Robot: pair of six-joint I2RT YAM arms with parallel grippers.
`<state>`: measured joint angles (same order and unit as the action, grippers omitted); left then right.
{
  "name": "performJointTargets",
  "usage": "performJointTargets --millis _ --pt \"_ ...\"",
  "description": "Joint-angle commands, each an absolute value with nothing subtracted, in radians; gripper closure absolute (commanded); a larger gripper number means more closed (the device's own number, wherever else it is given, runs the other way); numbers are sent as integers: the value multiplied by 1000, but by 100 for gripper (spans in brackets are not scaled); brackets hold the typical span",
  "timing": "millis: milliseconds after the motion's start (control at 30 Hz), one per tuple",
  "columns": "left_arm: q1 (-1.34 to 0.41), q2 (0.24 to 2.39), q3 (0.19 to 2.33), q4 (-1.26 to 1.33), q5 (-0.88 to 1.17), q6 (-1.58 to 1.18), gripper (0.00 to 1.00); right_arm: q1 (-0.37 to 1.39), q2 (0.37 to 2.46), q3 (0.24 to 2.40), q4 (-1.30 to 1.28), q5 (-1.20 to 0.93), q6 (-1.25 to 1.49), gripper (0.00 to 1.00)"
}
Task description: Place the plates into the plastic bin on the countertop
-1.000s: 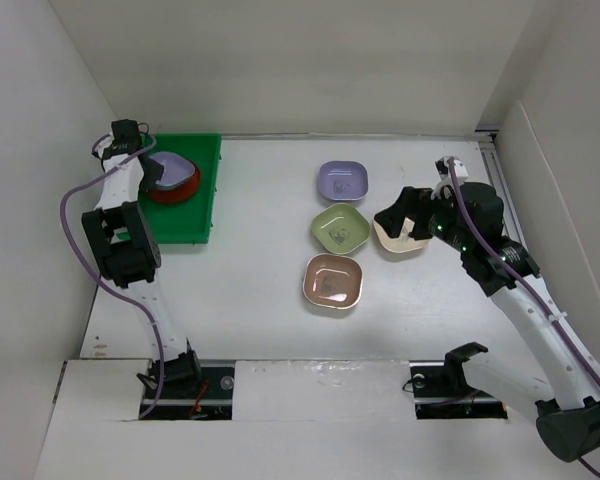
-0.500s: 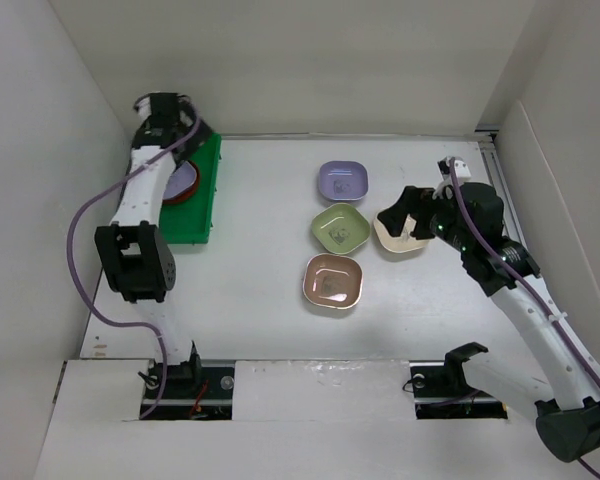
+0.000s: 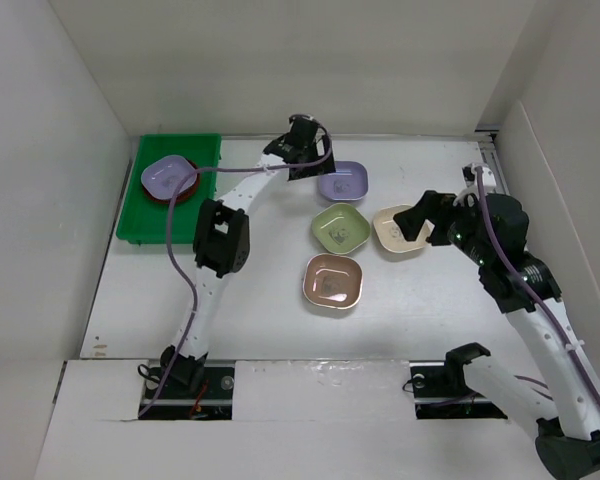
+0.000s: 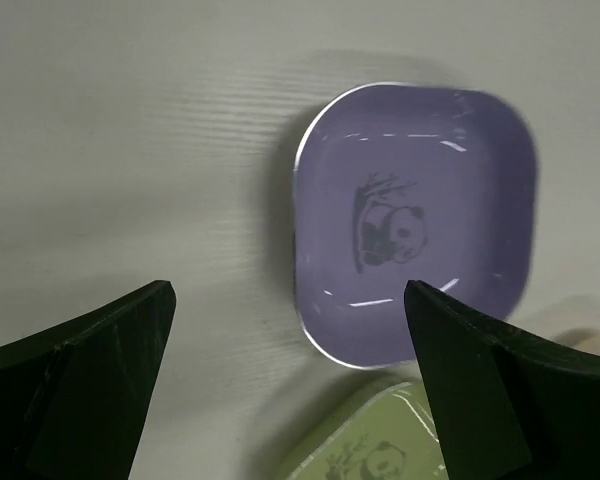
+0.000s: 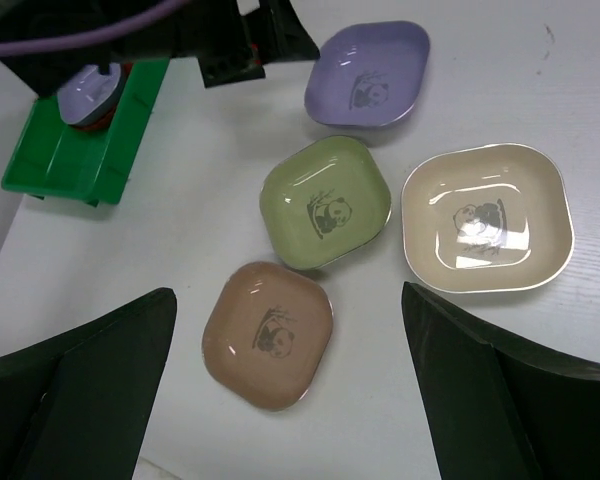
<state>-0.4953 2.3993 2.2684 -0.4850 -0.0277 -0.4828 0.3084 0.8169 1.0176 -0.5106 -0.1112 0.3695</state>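
The green plastic bin (image 3: 150,222) sits at the far left of the countertop (image 3: 250,290). It holds a lavender plate (image 3: 168,177) stacked on a red-brown plate (image 3: 160,197). Four plates lie mid-table: lavender (image 3: 342,181), green (image 3: 340,228), cream (image 3: 398,230) and pinkish-tan (image 3: 332,281). My left gripper (image 3: 305,152) hangs open and empty just left of the loose lavender plate (image 4: 415,225), above its left rim. My right gripper (image 3: 427,215) is open and empty, raised beside the cream plate (image 5: 487,218), looking down on all four.
White walls border the table on the left, back and right. The left arm (image 5: 230,35) stretches from the near edge across the table, passing close to the bin's right wall. The green plate (image 4: 380,450) lies close against the lavender one.
The left gripper opened, left the lavender plate in the bin and swung right to the loose lavender plate. The right gripper drew back slightly to the right of the cream plate.
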Motion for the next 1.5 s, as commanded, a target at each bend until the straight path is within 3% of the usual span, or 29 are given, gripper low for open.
performJointTargets --millis 0,167,233,267,367,467,533,700,967,1200,1467 --pt "-472 2375 2228 -398 -3 -453 0 302 796 1054 -523 -113 365 0" --pt "-491 2471 2255 -409 -26 -431 2 302 778 1045 -543 -124 347 0" --pt "-491 2494 2269 -419 -46 -451 8 302 778 1045 -543 -133 347 0" --pt "-491 2503 2269 -419 -46 -451 19 302 769 1045 -543 -143 347 0" --pt "-491 2529 2296 -419 -71 -451 40 302 769 1045 -543 -153 347 0" --pt "-491 2556 2354 -451 -96 -451 82 302 758 1045 -543 -153 347 0" --pt "-491 2556 2375 -468 -167 -460 100 302 758 1045 -552 -153 347 0" --pt "-424 2357 2229 -459 -261 -555 100 302 749 1013 -539 -153 347 0" --pt "-108 2001 1976 -446 -238 -643 100 302 767 957 -462 -219 365 0" --pt "185 1971 1898 -522 -134 -658 100 311 796 946 -420 -273 374 0" --pt "264 2010 1832 -466 -86 -632 100 311 796 965 -443 -250 354 0"
